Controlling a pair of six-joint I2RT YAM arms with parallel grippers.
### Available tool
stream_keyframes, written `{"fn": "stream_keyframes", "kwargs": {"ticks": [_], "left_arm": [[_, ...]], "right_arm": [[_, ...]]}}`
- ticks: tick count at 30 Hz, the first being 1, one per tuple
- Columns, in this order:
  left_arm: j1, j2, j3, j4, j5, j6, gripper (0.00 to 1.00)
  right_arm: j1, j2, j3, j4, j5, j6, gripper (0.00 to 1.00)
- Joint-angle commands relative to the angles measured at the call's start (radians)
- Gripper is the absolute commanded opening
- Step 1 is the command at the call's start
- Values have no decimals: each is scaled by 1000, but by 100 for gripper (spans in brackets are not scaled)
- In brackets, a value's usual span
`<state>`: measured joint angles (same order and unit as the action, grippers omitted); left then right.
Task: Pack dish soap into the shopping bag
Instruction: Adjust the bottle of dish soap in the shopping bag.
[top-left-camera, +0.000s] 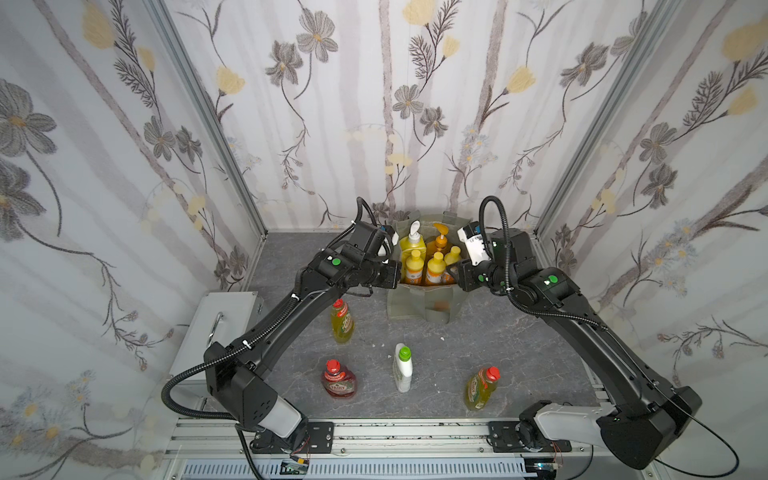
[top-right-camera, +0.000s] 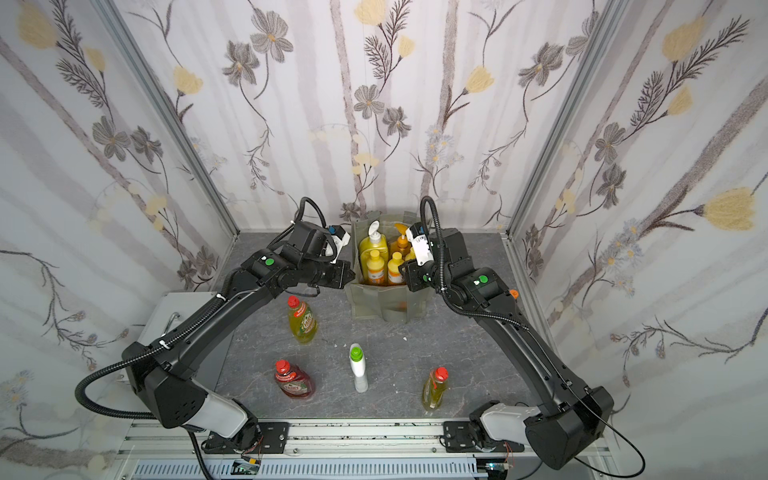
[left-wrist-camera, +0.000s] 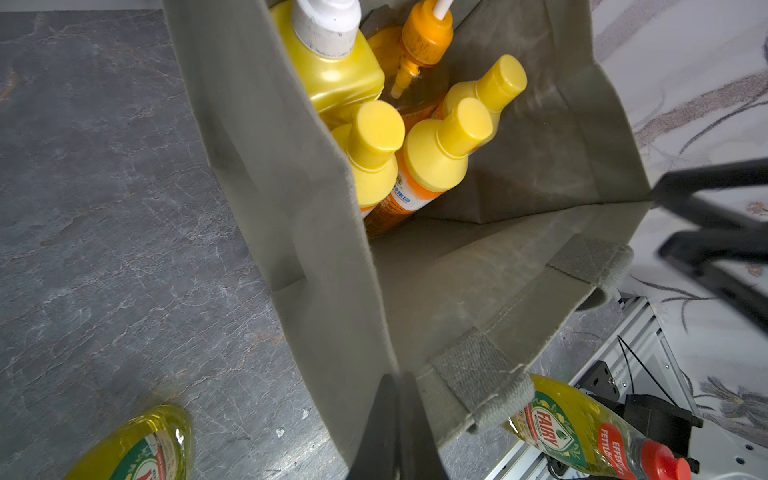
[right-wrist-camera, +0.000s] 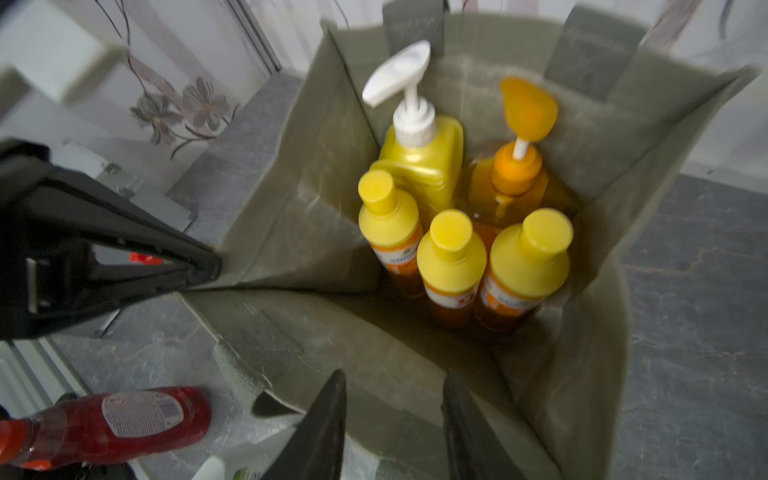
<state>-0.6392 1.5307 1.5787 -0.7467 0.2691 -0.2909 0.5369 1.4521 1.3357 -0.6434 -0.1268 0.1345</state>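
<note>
Shopping bag (top-left-camera: 419, 307): boxy grey-green fabric, short strap handles, tan tag on front. Standing open at far centre of table (top-left-camera: 478, 345).
Inside, upright: yellow pump bottle (top-left-camera: 411, 245) and orange pump bottle (top-left-camera: 439, 241) at far side; three orange yellow-capped bottles (top-left-camera: 434, 266) just nearer.
Outside, on near half: two yellow-green bottles (top-left-camera: 342, 320), red bottle (top-left-camera: 338, 380), white green-capped bottle (top-left-camera: 402, 370).
Left gripper (left-wrist-camera: 397, 399): clamped together on bag's left rim corner.
Right gripper (right-wrist-camera: 394, 376): jaws apart, astride right rim.
Table: grey, marbled.
Walls (top-left-camera: 374, 104): pale floral paper.
Metal box (top-left-camera: 224, 324): grey, left.
</note>
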Motion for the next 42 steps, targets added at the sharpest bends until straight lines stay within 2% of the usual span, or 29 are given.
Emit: {"fn": "stream_keyframes", "kwargs": {"ticks": [1, 5, 11, 19, 29, 42], "left_arm": [[0, -3, -13, 3, 54, 6, 3], [1, 2, -36, 17, 48, 2, 3], [1, 2, -88, 29, -27, 18, 8], [0, -31, -160, 102, -11, -3, 8], [1, -20, -152, 106, 16, 6, 8], [0, -17, -151, 106, 22, 1, 8]], "right_arm": [[6, 21, -40, -22, -10, 28, 40], [14, 47, -28, 13, 31, 47, 46], [17, 119, 86, 61, 122, 59, 55], [20, 223, 177, 82, 219, 59, 52], [31, 307, 192, 118, 242, 59, 48], [26, 386, 233, 146, 273, 57, 50]]}}
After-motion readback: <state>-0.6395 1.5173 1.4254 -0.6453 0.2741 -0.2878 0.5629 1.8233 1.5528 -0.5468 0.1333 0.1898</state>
